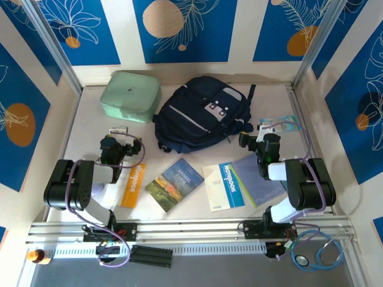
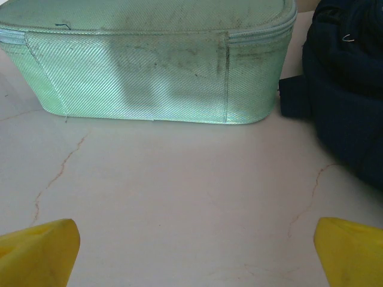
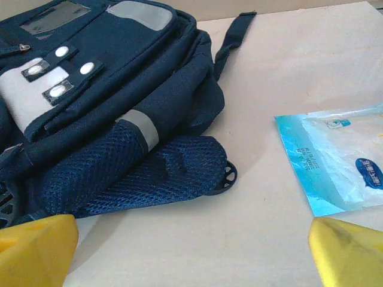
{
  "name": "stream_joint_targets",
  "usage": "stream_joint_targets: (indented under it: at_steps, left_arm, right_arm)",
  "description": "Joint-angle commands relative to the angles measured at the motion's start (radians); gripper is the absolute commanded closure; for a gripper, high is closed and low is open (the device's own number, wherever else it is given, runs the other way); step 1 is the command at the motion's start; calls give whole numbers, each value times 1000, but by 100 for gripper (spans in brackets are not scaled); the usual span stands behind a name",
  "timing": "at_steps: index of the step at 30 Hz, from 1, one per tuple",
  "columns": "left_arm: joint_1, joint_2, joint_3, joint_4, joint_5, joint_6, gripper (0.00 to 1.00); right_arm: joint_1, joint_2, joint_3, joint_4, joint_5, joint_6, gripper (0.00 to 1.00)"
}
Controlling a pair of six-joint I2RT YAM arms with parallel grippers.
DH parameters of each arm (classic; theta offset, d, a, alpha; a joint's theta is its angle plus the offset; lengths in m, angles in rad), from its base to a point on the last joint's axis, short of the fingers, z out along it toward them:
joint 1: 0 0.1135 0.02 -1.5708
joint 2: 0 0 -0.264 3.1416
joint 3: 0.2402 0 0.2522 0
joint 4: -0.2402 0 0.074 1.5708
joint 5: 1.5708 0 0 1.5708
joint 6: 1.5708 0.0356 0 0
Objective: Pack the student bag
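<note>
Pale tabletop, blue-panelled walls. The student bag lies far centre, long axis slanting near-left to far-right. The right gripper, spread wide and empty, sits nearer, the bag ahead to its left. The left gripper, equally wide, faces the mint case. One bag, one case, four books, one pouch.

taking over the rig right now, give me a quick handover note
Left end effector: open, empty, low over the table, facing the mint-green case.
Right end effector: open, empty, facing the student bag, with a blue-white pouch to its right.
Student bag lies front pocket up at the back middle of the table.
Done: nothing looks packed.
Left: the Animal Farm book and three more beside it lie in front of the bag. Whether its zip is open, I cannot tell.
</note>
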Motion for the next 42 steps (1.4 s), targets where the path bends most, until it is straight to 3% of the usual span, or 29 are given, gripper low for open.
stream_joint_targets:
  at_steps: [1,29,34,39,42]
  left_arm:
    - [7,3,7,18,21,12,0]
    - [7,0,6,21,19,12,0]
    - [5,-60,-25,36,-67,-13,0]
    - [-1,-240,71,-271,-96,-26,0]
    - [-2,-335,118,-373,-135,-171,0]
  right_arm:
    - [-5,2,24,2,-12,-13,1]
    - [-5,-1,22,3,-19,-15,1]
    - [38,-57,8,-2,55,-42,1]
    - [63,-213,100,-297,125,-20,1]
    - [76,-274,197,-528,143,96,1]
